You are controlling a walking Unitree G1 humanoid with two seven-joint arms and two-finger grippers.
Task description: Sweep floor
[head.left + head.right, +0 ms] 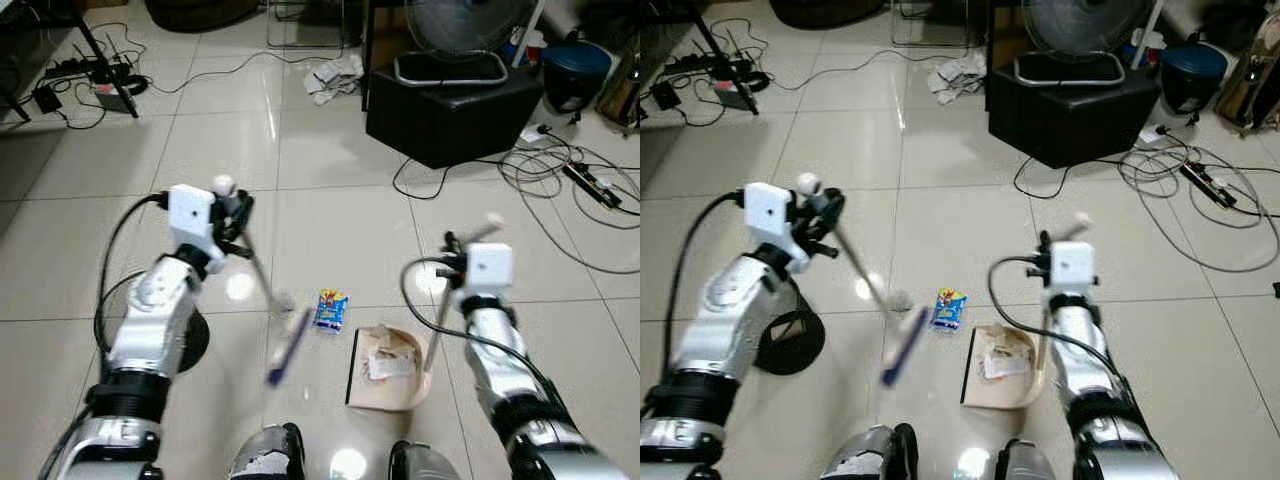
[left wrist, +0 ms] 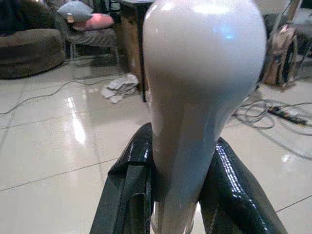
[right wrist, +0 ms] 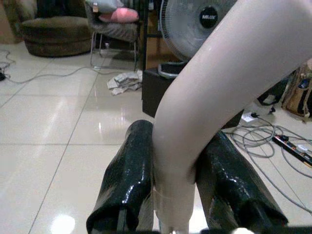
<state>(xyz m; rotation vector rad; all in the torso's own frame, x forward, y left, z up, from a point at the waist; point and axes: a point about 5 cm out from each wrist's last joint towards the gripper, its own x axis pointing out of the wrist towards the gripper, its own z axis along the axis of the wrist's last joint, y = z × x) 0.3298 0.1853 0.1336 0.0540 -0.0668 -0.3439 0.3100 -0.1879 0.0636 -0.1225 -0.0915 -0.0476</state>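
Left eye view has the left claw (image 1: 232, 212) pinching the broom (image 1: 262, 283) by its smooth, light, stiff handle top and the right claw (image 1: 452, 252) pinching the dustpan (image 1: 387, 368) handle, the snack packet (image 1: 330, 309) lying just beside the dustpan.

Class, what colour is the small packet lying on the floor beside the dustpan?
The packet is mostly blue with yellow; clearest in the left eye view.
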